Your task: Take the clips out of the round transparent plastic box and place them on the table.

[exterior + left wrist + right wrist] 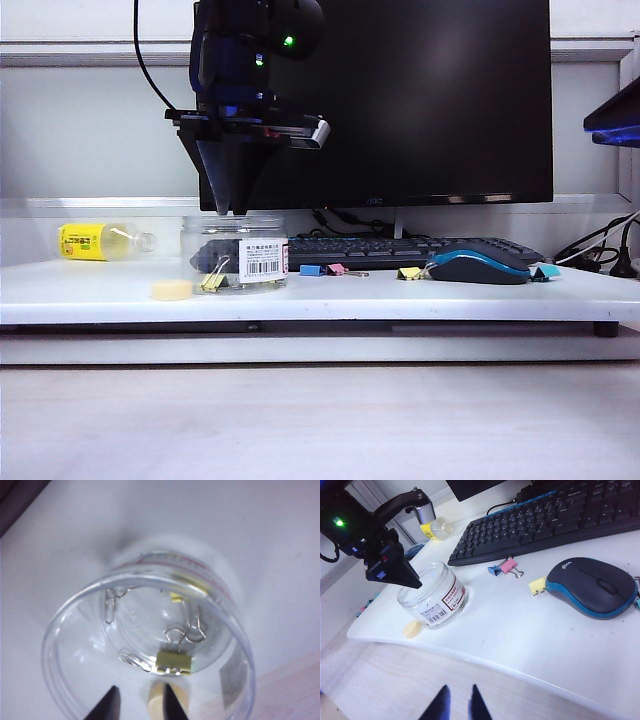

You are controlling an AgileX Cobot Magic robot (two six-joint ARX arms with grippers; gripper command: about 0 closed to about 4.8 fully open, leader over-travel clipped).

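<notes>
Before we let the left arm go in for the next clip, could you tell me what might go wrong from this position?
1. The left gripper hangs right above the box's rim, jaws slightly apart; a fingertip could catch the rim and tip or slide the round transparent plastic box.
2. The yellow clip lies against the wall with wire handles tangled beside it, so the grab may slip or drag both.
3. The cream lid beside the box could be knocked.

The clear round box (235, 253) stands open on the white tabletop (330, 295). Yellow clips (173, 662) lie inside it. A blue clip (494, 570) touches a pink clip (509, 566) near the box. Another yellow clip (537, 585) lies farther off.
</notes>
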